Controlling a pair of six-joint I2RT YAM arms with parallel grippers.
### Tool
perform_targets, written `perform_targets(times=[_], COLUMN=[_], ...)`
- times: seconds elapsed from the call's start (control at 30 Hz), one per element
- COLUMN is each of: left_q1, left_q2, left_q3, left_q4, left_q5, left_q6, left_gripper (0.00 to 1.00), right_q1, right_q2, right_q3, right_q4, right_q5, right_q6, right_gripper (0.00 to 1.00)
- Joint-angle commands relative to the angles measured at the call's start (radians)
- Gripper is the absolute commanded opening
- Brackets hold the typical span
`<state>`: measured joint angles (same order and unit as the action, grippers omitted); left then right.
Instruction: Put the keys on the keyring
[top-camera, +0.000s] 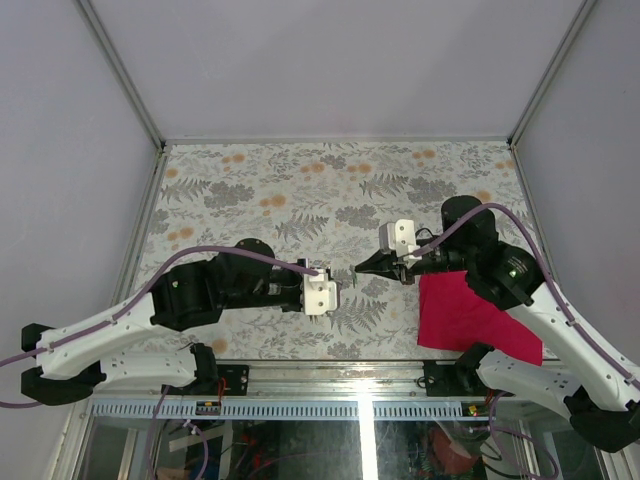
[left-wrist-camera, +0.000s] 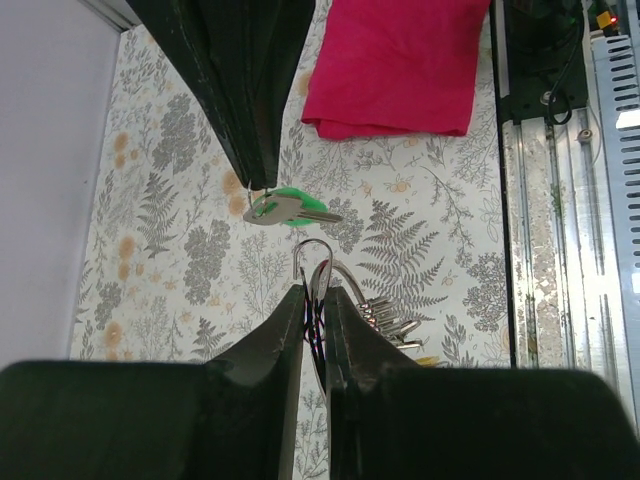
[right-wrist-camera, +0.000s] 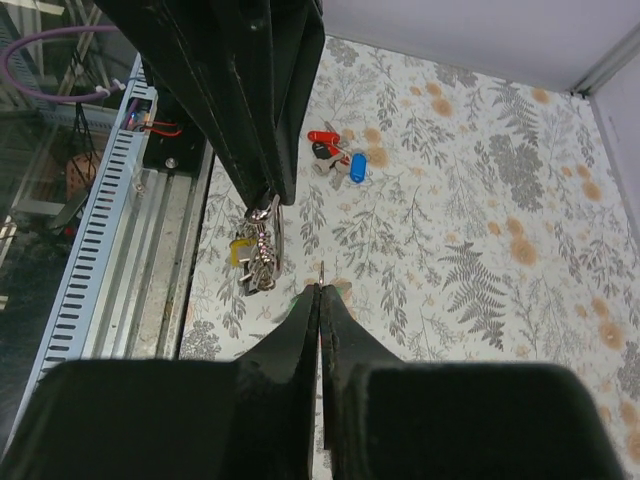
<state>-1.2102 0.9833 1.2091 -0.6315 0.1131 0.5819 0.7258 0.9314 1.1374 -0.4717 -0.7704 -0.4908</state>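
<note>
My left gripper (top-camera: 338, 292) (left-wrist-camera: 314, 290) is shut on the keyring (left-wrist-camera: 366, 302), a thin silvery wire ring held upright above the table, with small metal pieces (left-wrist-camera: 385, 315) hanging from it. My right gripper (top-camera: 360, 267) (right-wrist-camera: 321, 288) is shut on the green key (left-wrist-camera: 288, 206), held level just beyond the ring's top and not touching it. In the right wrist view the keyring (right-wrist-camera: 262, 245) hangs from the left fingertips, left of my right fingertips. The red key (right-wrist-camera: 325, 138) and the blue key (right-wrist-camera: 357, 166) lie together on the floral table farther off.
A red cloth square (top-camera: 465, 310) (left-wrist-camera: 395, 65) lies under the right arm near the front edge. The metal rail (top-camera: 360, 385) (right-wrist-camera: 140, 260) runs along the table's near edge. White walls enclose the table on three sides.
</note>
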Motion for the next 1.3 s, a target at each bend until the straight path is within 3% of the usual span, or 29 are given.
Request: perform_targets(times=[0.0, 1.27], left_q1=[-0.002, -0.003], left_q2=[-0.002, 0.055], left_q3=[0.057, 0.131], left_q4=[0.014, -0.071], left_q5=[0.048, 0.09], left_q6=[-0.007, -0.036], left_gripper=[0.0, 0.0], right_q1=[0.001, 0.075], right_q2=[0.024, 0.135], right_q3=[0.075, 0.168], right_q4=[0.036, -0.115], right_q5=[-0.093, -0.199], right_q6=[-0.041, -0.073], right_gripper=[0.0, 0.0])
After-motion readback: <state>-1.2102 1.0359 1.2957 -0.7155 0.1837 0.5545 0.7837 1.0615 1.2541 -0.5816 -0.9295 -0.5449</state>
